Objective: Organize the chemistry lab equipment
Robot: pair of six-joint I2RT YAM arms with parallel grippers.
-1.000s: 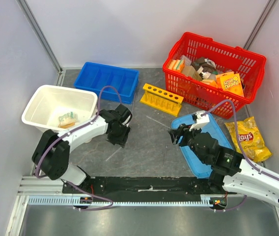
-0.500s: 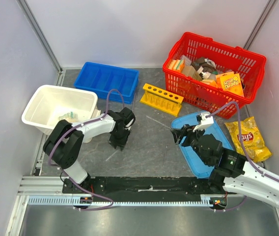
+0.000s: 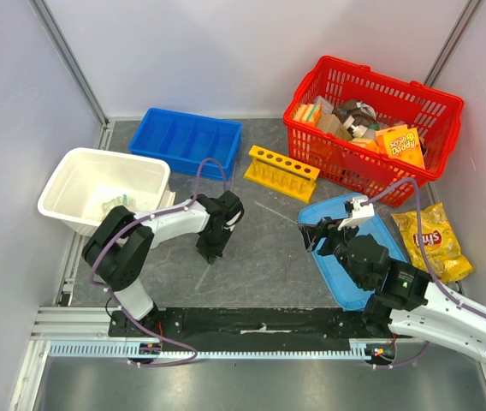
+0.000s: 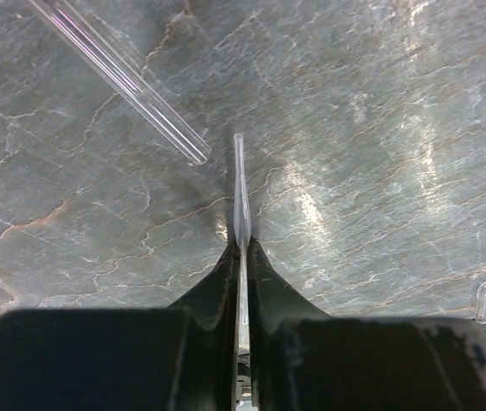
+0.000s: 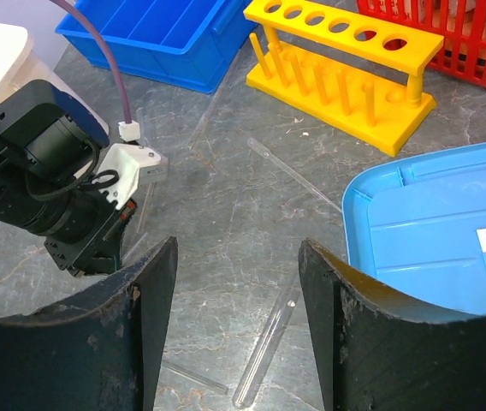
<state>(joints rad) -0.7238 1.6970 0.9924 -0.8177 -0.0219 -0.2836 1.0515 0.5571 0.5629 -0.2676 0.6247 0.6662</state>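
Tube (image 4: 240, 180) is pinched in the left gripper (image 4: 241, 244), mid-frame; the right gripper (image 5: 239, 300) gapes empty. Best to lift it gently, without squeezing harder, toward the rack (image 3: 281, 173) at upper centre.

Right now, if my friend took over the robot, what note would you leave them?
Left gripper: shut on one tube, close to the table.
Right gripper: open, holding nothing.
Rack: upright by the red basket, all holes empty.
Loose tubes: lying on the table, one right beside the held tube.
Small bag: in the white tub.
Done: one tube gripped.
Left: every tube into the rack.
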